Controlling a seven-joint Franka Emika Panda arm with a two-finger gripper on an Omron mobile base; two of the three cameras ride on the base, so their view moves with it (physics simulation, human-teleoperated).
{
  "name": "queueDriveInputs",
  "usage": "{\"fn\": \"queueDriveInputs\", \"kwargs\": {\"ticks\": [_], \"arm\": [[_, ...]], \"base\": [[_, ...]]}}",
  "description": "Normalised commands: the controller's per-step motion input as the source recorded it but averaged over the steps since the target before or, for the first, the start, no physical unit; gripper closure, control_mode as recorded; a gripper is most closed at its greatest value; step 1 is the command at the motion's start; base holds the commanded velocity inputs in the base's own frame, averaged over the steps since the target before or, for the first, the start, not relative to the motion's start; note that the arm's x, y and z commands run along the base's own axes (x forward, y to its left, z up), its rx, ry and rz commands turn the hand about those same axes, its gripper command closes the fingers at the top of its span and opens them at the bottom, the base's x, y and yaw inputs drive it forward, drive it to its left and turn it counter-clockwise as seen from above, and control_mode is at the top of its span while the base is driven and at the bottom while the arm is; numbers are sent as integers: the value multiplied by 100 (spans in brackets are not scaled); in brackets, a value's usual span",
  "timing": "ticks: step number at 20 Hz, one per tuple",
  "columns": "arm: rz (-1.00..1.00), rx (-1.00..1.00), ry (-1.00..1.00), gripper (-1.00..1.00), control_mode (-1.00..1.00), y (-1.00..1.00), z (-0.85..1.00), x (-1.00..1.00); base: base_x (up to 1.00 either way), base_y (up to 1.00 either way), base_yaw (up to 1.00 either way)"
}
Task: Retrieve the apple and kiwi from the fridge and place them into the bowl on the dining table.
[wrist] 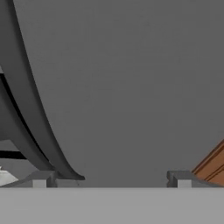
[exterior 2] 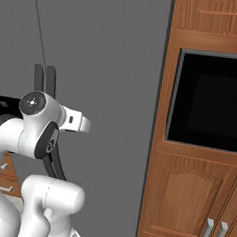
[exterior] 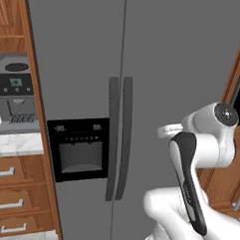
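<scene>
fridge (exterior: 159, 69) stood straight ahead of the base with both grey doors closed, its two dark handles (exterior: 118, 142) side by side at the centre seam; the gripper (wrist: 111, 177) faced the right door near the handle (wrist: 35, 113), fingertips (wrist: 179, 178) spread apart, holding nothing

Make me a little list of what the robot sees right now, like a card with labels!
fridge: tall, grey, both doors shut
handles: two long dark bars, side by side at the door seam
dispenser panel: black, on the left door
gripper: fingers apart, holding nothing, facing the right door, right-hand handle beside its left finger
coffee machine: on the marble counter left of the fridge
wall oven: black, in the wooden cabinets right of the fridge
fruit: hidden while doors are shut
</scene>
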Motion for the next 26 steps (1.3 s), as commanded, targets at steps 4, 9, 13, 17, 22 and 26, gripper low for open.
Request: {"fn": "queueDriveInputs", "kwargs": {"ticks": [4, 9, 13, 17, 22, 26], "arm": [[0, 0, -7, -100, -100, 0, 0, 0], [0, 0, -4, -100, -100, 0, 0, 0], [0, 0, -4, -100, -100, 0, 0, 0], [0, 0, 0, -100, -100, 0, 0, 1], [0, 0, 0, -100, 100, 0, 0, 7], [0, 0, 0, -100, 100, 0, 0, 0]], "base": [[0, 0, 0], [0, 0, 0], [0, 0, 0], [0, 0, 0], [0, 0, 0], [-28, 0, 0]]}}
